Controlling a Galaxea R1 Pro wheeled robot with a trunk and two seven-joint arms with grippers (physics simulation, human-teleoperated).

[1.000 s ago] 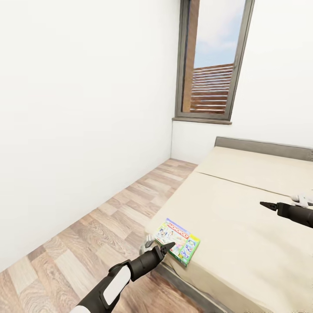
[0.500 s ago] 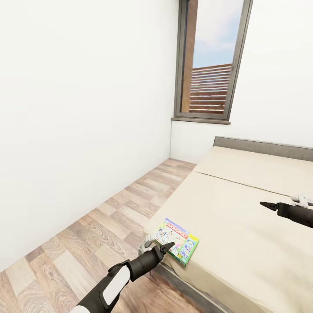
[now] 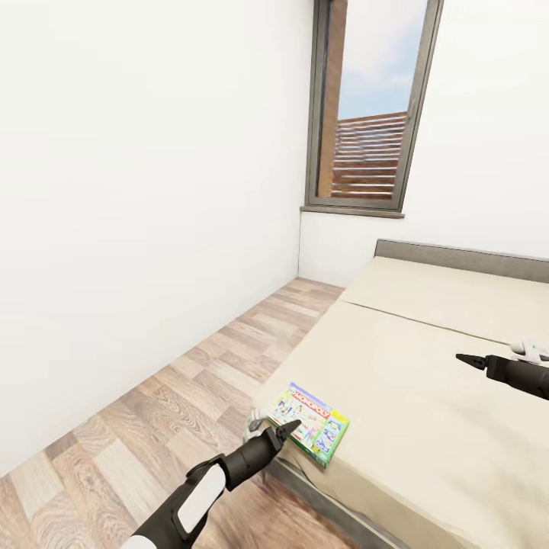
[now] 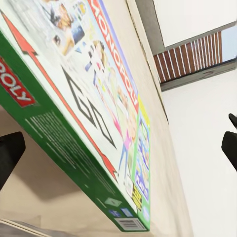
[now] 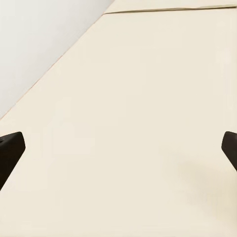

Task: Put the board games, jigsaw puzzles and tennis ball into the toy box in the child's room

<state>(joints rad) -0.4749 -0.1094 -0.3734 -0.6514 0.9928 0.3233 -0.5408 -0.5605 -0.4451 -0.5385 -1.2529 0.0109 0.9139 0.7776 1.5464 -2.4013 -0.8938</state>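
One board game (image 3: 309, 422), a pale green-white printed box with a green rim, lies flat on the near left corner of the beige bed (image 3: 427, 396). My left gripper (image 3: 284, 431) hovers at the box's near edge, open. In the left wrist view the board game (image 4: 98, 108) looms close and the two dark fingertips (image 4: 7, 153) stand wide apart on either side of it. My right gripper (image 3: 467, 358) hangs open above the middle of the mattress, its fingers (image 5: 9, 148) spread over bare beige cover. The table, toy box, jigsaw puzzles and tennis ball are out of view.
A wood plank floor (image 3: 191, 396) runs between the bed and the white wall on the left. A tall dark-framed window (image 3: 374, 107) stands in the far corner. The bed's grey headboard (image 3: 457, 259) is at the back right.
My left arm has shifted slightly to the left and its gripper tip sits a little higher at the box's edge. The box and the right arm have stayed put.
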